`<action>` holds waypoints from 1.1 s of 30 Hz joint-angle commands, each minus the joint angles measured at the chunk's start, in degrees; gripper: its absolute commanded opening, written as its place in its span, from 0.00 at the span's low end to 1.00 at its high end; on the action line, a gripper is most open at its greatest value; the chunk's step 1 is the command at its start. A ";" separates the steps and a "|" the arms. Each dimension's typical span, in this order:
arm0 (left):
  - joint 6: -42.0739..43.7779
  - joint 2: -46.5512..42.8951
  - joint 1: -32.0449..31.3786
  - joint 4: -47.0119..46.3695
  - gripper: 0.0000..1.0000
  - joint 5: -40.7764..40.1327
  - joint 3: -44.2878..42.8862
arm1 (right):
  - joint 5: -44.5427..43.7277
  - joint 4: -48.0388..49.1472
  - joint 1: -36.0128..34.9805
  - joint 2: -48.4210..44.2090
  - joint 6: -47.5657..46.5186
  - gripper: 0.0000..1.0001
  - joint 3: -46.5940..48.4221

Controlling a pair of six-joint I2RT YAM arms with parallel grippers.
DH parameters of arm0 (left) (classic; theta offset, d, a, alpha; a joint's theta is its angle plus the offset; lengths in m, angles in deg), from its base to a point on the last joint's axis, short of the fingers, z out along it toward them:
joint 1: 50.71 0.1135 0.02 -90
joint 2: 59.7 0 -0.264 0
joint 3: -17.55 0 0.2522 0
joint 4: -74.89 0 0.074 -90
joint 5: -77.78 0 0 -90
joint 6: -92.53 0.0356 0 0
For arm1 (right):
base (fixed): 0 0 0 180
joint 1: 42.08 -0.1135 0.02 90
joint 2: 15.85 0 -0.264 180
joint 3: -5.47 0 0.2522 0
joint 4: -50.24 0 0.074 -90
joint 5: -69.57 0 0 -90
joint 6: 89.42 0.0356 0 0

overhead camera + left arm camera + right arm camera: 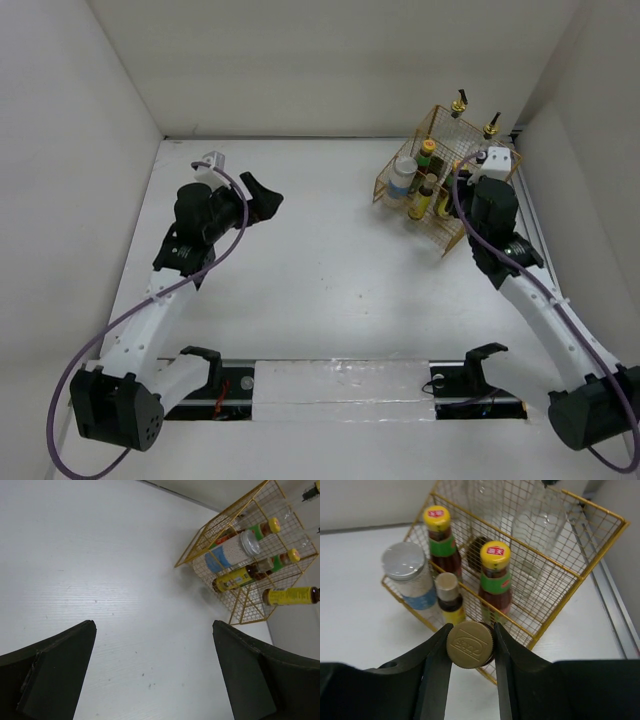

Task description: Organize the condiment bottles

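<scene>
The gold wire basket (400, 170) stands at the far right of the table. It holds two clear glass bottles with gold pourers (459, 103) (540, 525), two green-red-labelled yellow-capped bottles (495, 575) (437, 535), a white blue-banded jar (410, 575) and a small yellow brown-capped bottle (449, 600). My right gripper (470, 647) is shut on the brown cap of the second small yellow bottle (443, 205), held upright at the basket's near rim. My left gripper (262, 195) hangs open and empty over the table's left side, far from the basket (210, 535).
White walls enclose the table on the left, back and right. The right wall (600, 150) stands close behind the basket. A black rail (340, 385) with the arm bases runs along the near edge.
</scene>
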 commanded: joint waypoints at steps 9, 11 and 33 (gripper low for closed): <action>6.18 3.69 -0.52 4.98 1.00 -6.49 -6.54 | 6.61 11.22 7.56 6.39 2.81 0.21 1.08; 6.79 5.18 -0.52 4.99 1.00 -6.49 -6.55 | 7.93 11.22 8.08 8.50 3.33 0.21 0.55; 10.31 15.84 -16.25 13.78 1.00 -26.09 -11.56 | 11.36 10.08 9.76 17.21 5.63 0.37 -1.82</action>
